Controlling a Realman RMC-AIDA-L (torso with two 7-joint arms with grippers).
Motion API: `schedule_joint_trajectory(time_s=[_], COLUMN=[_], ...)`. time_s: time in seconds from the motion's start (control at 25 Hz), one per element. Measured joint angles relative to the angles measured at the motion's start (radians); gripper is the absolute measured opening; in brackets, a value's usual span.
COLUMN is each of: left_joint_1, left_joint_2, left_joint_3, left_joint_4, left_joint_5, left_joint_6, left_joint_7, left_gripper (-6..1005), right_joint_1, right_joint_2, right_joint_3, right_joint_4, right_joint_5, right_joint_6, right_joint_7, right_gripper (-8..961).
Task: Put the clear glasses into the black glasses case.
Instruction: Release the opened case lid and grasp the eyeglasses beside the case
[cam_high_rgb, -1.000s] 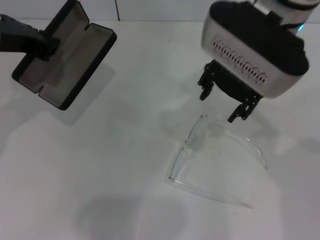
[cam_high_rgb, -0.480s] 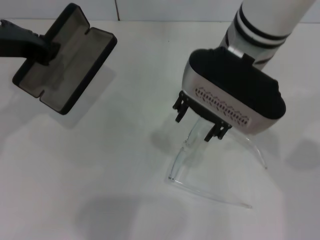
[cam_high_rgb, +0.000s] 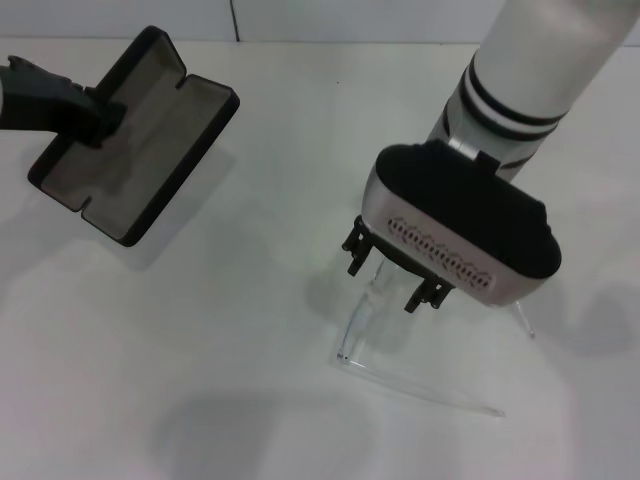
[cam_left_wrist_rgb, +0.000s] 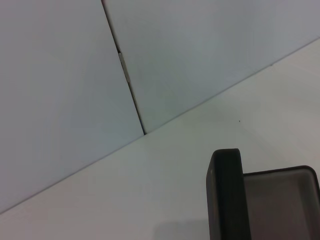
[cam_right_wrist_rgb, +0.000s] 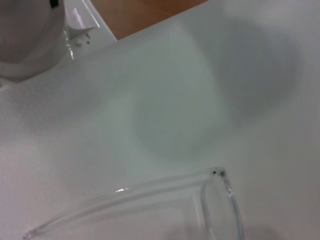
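The clear glasses (cam_high_rgb: 362, 322) lie unfolded on the white table right of centre, with one arm running along the table toward the front (cam_high_rgb: 430, 393). My right gripper (cam_high_rgb: 392, 272) hangs just above the lens end, open, one finger on each side of the frame. In the right wrist view the glasses (cam_right_wrist_rgb: 150, 199) show as a clear arm and a hinge. The black glasses case (cam_high_rgb: 150, 120) lies open at the far left, grey lining up. My left gripper (cam_high_rgb: 98, 112) is shut on its left half. The left wrist view shows a corner of the case (cam_left_wrist_rgb: 226, 200).
The white table (cam_high_rgb: 220, 330) reaches back to a pale wall with a vertical seam (cam_left_wrist_rgb: 127, 80). In the right wrist view the table's edge, a white robot part (cam_right_wrist_rgb: 30, 35) and brown floor (cam_right_wrist_rgb: 145, 12) are visible.
My right gripper has come down and toward the left, from behind the glasses to right over their lens. The case in my left gripper has shifted slightly.
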Motion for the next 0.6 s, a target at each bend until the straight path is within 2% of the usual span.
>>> schedule_joint_trajectory(time_s=[0.6], left_joint_1=[0.021], left_joint_2=[0.000], left_joint_3=[0.011], left_joint_4=[0.003], left_joint_5=[0.000], left_joint_6=[0.012], left_joint_7=[0.023], left_gripper=[200], right_joint_1=[0.026], right_joint_2=[0.000], right_joint_3=[-0.079], right_joint_4=[0.087], right_joint_5=[0.034], right_joint_6=[0.094], right_joint_7=[0.003], right_gripper=[586])
